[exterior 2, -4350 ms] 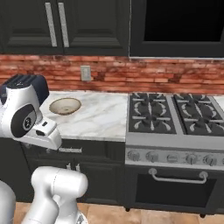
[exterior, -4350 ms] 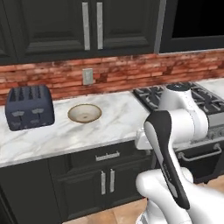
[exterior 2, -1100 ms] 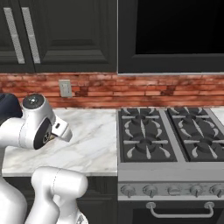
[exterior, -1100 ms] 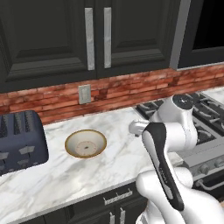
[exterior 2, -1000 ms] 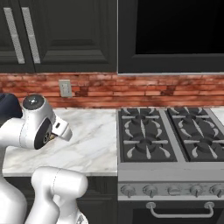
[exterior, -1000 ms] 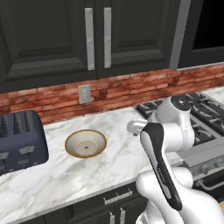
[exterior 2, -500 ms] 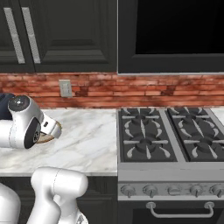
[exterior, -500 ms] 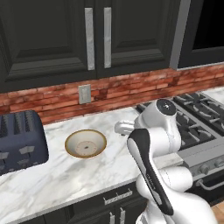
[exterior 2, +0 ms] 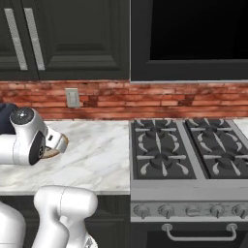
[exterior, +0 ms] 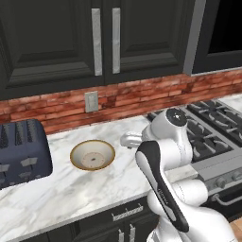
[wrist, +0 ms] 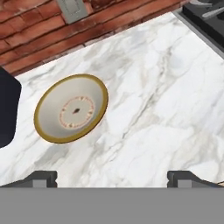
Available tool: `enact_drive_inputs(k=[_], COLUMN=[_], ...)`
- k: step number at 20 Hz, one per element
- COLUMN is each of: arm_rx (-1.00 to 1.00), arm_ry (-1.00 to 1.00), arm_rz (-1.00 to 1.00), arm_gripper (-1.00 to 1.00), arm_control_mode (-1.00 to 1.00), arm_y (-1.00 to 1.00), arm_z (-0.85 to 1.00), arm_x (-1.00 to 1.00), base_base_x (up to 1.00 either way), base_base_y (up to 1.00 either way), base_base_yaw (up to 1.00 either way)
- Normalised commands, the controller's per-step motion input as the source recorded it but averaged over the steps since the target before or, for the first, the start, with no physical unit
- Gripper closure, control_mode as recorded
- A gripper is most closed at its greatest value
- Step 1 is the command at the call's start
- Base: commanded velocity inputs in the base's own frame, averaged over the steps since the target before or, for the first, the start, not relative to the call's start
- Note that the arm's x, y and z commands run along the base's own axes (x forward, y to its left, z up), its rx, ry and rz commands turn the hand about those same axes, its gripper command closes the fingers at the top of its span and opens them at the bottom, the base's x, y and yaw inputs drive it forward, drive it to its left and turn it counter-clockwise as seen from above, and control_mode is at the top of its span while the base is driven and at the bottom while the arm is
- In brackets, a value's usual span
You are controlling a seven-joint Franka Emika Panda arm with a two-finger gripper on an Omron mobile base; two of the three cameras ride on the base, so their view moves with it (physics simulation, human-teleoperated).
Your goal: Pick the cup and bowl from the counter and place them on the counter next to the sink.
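The bowl (wrist: 72, 113) is pale with a gold-tan rim and a patterned ring inside. It sits on the white marble counter (wrist: 153, 109), below the wall outlet. My gripper (wrist: 113, 178) hangs open above the counter, with the bowl ahead of it and toward its left fingertip (wrist: 43, 176); nothing is between the fingers. From the left base the bowl (exterior: 92, 154) lies just left of my bent arm (exterior: 163, 142), apart from it. From the right base the arm (exterior 2: 29, 138) covers most of the bowl. The cup and the sink are out of view.
A dark blue toaster (exterior: 21, 151) stands on the counter (exterior: 71, 189) left of the bowl. The black gas stove (exterior 2: 189, 150) borders the counter on the right. A brick backsplash with an outlet (exterior: 91, 101) runs behind, under dark wall cabinets.
Over the last second the arm barely moved, keeping the hand beside the bowl. The bowl has not moved, and the gripper stayed open.
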Motion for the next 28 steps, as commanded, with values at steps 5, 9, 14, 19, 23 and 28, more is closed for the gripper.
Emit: enact_drive_inputs(k=[5, 9, 14, 19, 23, 28], arm_rx=[0.03, 0.06, 0.01, 0.00, 0.00, 0.00], arm_ry=[0.00, 0.00, 0.00, 0.00, 0.00, 0.03], arm_rz=[0.14, 0.13, 0.01, -0.04, -0.10, -0.07], arm_gripper=[-1.00, -1.00, -1.00, -1.00, -1.00, -1.00], arm_control_mode=[-1.00, -1.00, -1.00, -1.00, -1.00, -1.00], arm_y=[0.00, 0.00, 0.00, 0.09, 0.23, 0.23], arm_z=[0.00, -0.01, -0.03, -0.28, -0.37, -0.37], arm_x=[0.10, 0.08, 0.24, 0.17, 0.28, 0.44], base_base_x=[0.00, 0.00, 0.00, 0.00, 0.00, 0.00], base_base_y=[0.00, 0.00, 0.00, 0.00, 0.00, 0.00], base_base_yaw=[0.00, 0.00, 0.00, 0.00, 0.00, 0.00])
